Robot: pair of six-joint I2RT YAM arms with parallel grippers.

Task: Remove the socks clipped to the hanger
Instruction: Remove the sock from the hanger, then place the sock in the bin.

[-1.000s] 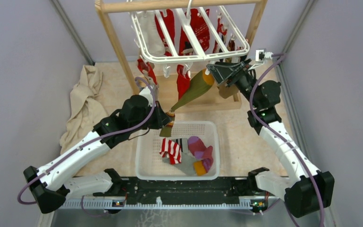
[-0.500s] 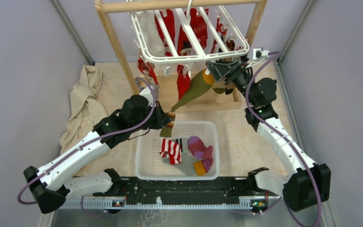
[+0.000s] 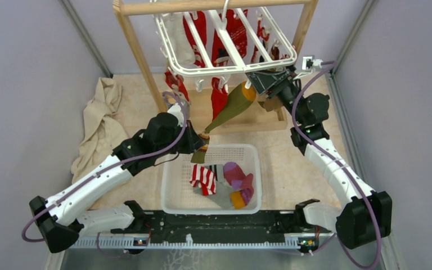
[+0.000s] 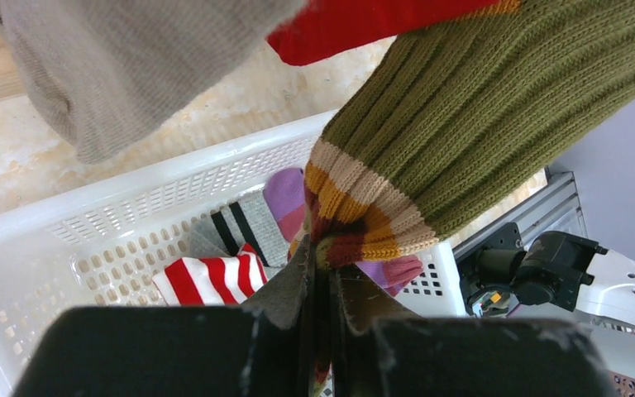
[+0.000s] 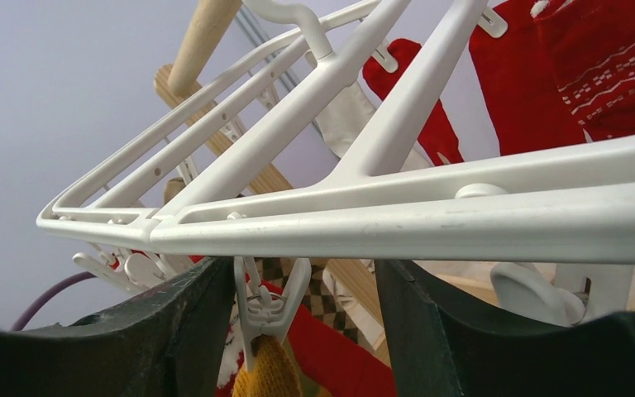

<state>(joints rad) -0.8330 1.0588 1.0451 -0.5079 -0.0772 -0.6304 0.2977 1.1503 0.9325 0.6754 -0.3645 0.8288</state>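
1. The olive ribbed-knit sock (image 4: 496, 107) is gripped by its striped cuff in the left gripper (image 4: 318, 310), whose jaws are pressed together on it, above the white perforated plastic basket (image 4: 91, 215).
2. Its mustard toe is pinched in a small white plastic clip (image 5: 266, 306) under the white slatted plastic hanger (image 5: 430, 219).
3. The right gripper (image 5: 298, 318) is spread wide, with the clip between its fingers — nothing is grasped.

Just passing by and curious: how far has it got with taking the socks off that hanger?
Partly done. The red-white striped sock and magenta sock, among others, already lie in the white basket. In hand: the left hand grips the olive sock by its cuff, while the right hand, open, straddles the clip holding its toe. Left: several red socks hang clipped on the hanger.
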